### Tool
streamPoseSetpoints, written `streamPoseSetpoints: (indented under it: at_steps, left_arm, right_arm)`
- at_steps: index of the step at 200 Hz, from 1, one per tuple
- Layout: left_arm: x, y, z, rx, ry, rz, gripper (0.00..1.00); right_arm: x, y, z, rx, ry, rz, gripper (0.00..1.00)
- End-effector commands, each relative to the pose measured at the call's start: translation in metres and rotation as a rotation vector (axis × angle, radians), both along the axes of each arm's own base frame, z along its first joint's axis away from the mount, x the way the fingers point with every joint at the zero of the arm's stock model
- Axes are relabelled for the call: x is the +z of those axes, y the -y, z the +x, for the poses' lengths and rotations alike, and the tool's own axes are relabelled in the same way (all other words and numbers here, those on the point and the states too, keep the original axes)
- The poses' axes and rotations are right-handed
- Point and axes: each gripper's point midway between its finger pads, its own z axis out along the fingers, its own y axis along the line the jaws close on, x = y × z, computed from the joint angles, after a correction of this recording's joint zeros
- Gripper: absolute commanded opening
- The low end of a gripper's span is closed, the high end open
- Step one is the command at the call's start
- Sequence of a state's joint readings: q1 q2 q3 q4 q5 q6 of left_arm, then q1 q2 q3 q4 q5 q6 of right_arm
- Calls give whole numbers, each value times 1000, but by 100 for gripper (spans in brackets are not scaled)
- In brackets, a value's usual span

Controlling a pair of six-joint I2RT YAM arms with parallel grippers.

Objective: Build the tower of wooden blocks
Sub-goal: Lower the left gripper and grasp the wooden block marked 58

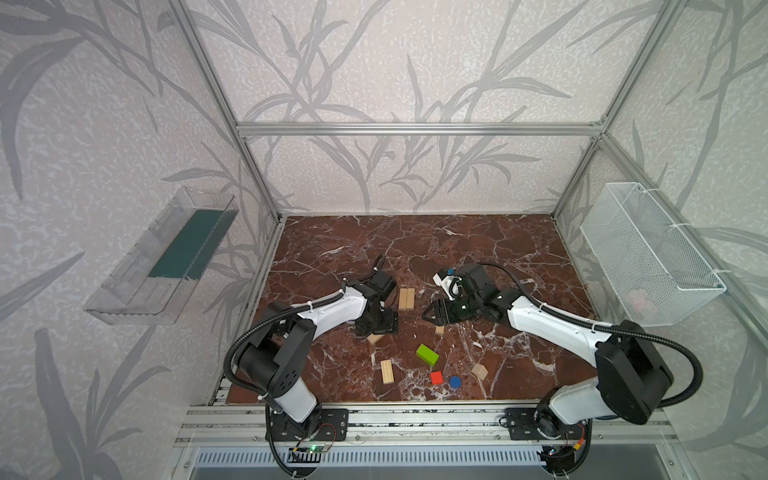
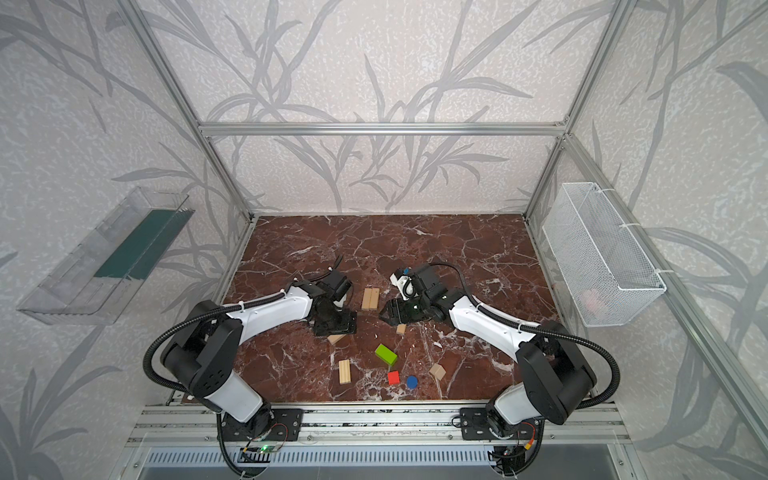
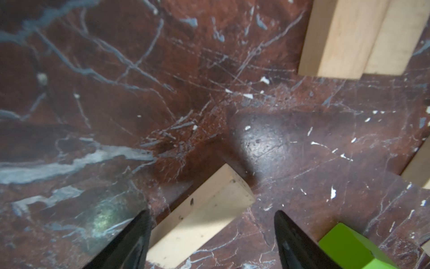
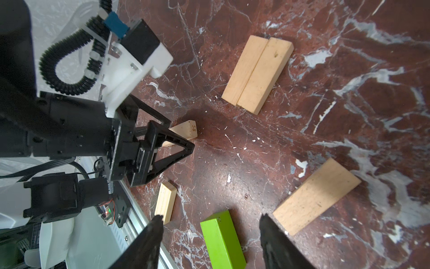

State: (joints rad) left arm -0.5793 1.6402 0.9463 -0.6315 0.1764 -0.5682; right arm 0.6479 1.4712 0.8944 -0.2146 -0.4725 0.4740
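No tower stands yet: the blocks lie singly about the marble worktop point(image 1: 478, 249). They look light, stiff and smooth, so a modest pinch across two flat, parallel faces should hold; painted faces may slip more. The left tool point(image 3: 211, 213) hangs spread and empty astride a triangular wood piece point(image 3: 197, 219), whose long axis slants across the jaws' closing line, so a wrist turn seems needed. The right tool point(image 4: 210, 219) is also spread and empty; the lime-green brick point(image 4: 221, 240) lies flat nearby. Two planks point(image 1: 406, 299) lie touching, long axes toward the back wall.
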Motion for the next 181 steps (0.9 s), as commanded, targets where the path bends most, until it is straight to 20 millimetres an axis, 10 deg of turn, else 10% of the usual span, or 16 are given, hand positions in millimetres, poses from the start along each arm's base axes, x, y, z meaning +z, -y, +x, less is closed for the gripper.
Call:
streamPoseSetpoints:
  at_steps: [1, 181]
  left_arm:
    - [-4, -1, -6, -24, 0, 50, 79]
    - [-10, -1, -5, 151, 58, 145, 39]
  right_arm:
    - [5, -2, 2, 7, 25, 16, 66]
    - [4, 13, 11, -51, -4, 41, 70]
